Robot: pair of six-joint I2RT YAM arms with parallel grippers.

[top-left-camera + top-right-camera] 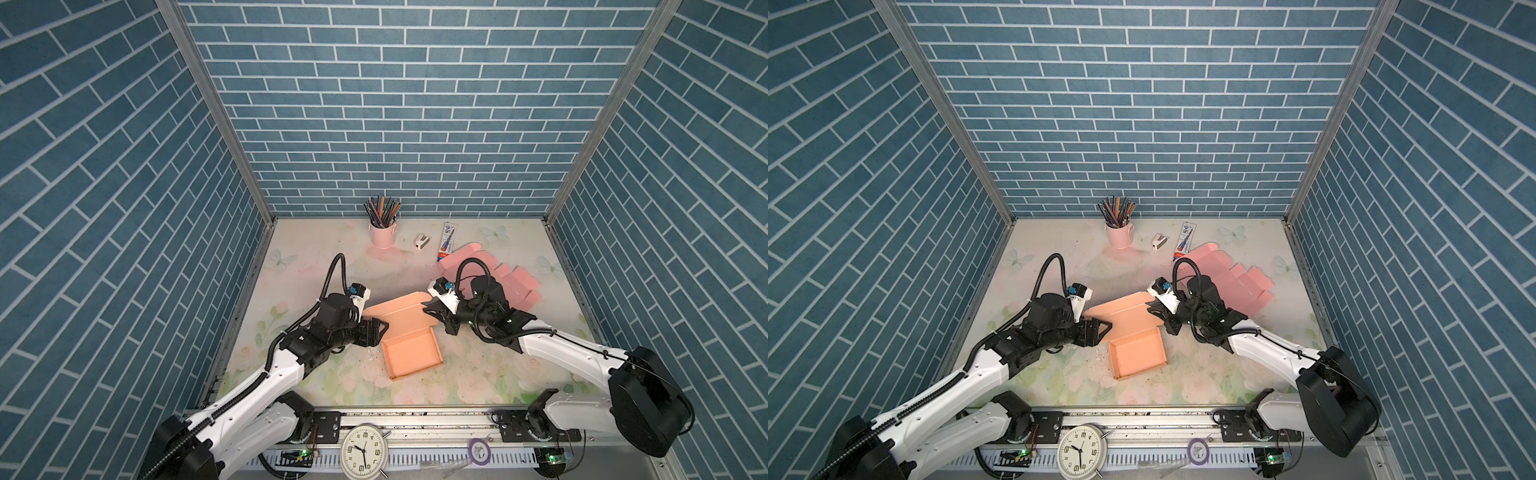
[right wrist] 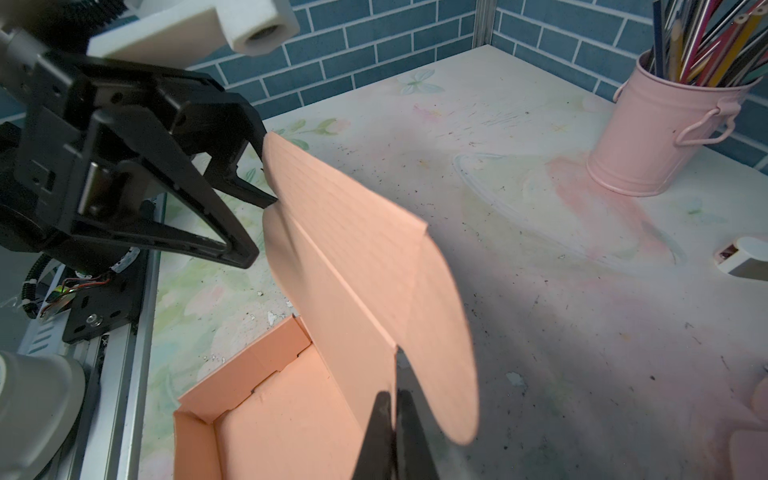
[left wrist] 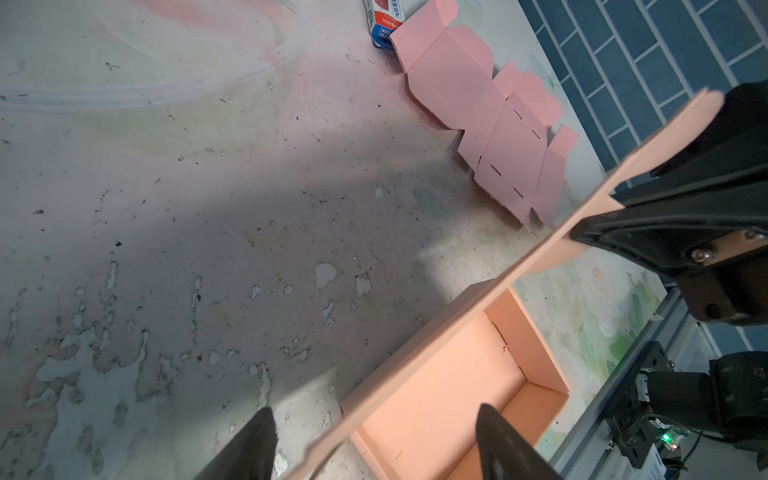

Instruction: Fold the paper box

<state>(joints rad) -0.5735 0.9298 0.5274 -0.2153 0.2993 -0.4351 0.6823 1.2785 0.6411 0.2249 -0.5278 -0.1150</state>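
Orange paper box (image 1: 411,353) sits in the middle of the table (image 1: 478,374). Tray end is formed with walls up, and the lid (image 1: 397,309) is raised at a slant toward the back. Right gripper (image 2: 392,397) pinches the lid's right edge, fingers pressed together on the card. Left gripper (image 3: 374,415) is spread wide at the lid's left edge. That edge runs between its fingers; contact looks unlikely but is hard to confirm. Flat pink blank (image 1: 503,280) lies behind the right arm. Pink pencil bucket (image 1: 383,236) stands at the back, well apart.
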